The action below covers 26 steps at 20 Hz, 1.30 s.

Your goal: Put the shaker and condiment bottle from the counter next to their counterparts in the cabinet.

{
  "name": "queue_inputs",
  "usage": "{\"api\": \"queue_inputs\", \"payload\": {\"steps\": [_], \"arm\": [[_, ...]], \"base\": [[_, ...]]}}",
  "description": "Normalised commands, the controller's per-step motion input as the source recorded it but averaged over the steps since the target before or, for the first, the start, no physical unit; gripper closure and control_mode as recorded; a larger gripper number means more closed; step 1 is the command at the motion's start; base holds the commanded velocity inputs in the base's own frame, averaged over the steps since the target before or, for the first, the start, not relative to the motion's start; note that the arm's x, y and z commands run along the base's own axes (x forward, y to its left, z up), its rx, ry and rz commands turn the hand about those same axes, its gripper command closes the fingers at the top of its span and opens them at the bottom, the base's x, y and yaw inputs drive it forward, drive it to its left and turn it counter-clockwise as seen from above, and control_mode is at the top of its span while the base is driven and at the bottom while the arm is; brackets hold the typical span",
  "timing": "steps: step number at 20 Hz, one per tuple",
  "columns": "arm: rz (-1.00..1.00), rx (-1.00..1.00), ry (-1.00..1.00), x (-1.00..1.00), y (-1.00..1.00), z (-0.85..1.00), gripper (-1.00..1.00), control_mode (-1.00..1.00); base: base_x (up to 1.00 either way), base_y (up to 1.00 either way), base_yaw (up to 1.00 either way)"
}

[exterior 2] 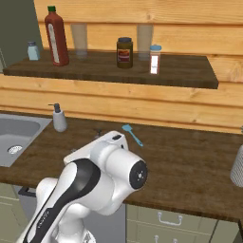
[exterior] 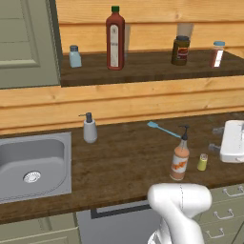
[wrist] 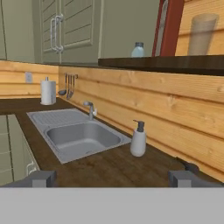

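The peach-orange condiment bottle (exterior: 179, 162) stands upright near the counter's front edge, and the tiny yellow-green shaker (exterior: 202, 162) is just to its right. My gripper (exterior: 215, 139) hovers a little behind and right of the shaker, its fingers pointing left, open and empty. In the hand view the gripper (wrist: 113, 177) looks along the counter toward the sink. On the cabinet's dark shelf (exterior: 152, 66) stand the pale blue shaker (exterior: 75, 56) (exterior 2: 32, 50) (wrist: 138, 50) and the tall dark red bottle (exterior: 115, 38) (exterior 2: 56, 35). In the right base view my arm hides the counter bottle and shaker.
A grey soap dispenser (exterior: 89, 128) (wrist: 138, 140) stands beside the sink (exterior: 19, 188) (wrist: 70, 155). A blue brush (exterior: 163, 129) (exterior 2: 132, 134) lies near the wall. A dark jar (exterior: 180, 50) and a blue-capped shaker (exterior: 217, 54) occupy the shelf's right part. The cabinet door (exterior: 24, 43) is at the left.
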Motion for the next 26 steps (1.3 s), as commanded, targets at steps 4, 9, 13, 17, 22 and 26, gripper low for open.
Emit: {"api": "queue_inputs", "payload": {"steps": [4,9,13,17,22,26], "arm": [[0.00,0.00,-0.02,-0.03,0.01,-0.11,-1.00,-1.00],[-0.04,0.06,0.00,0.00,0.00,-0.19,-1.00,-1.00],[-0.09,0.06,0.00,0.00,0.02,-0.22,-1.00,-1.00],[-0.10,0.07,0.00,0.00,0.09,-0.16,-1.00,-1.00],[-0.06,0.01,0.00,0.00,0.21,-0.04,-1.00,-1.00],[0.00,0.00,0.00,0.05,0.13,-0.02,-1.00,-1.00]], "base": [[0.00,0.00,0.00],[0.00,0.00,0.00],[0.00,0.00,0.00],[0.00,0.00,0.00],[0.00,0.00,0.00],[0.00,0.00,0.00]]}}
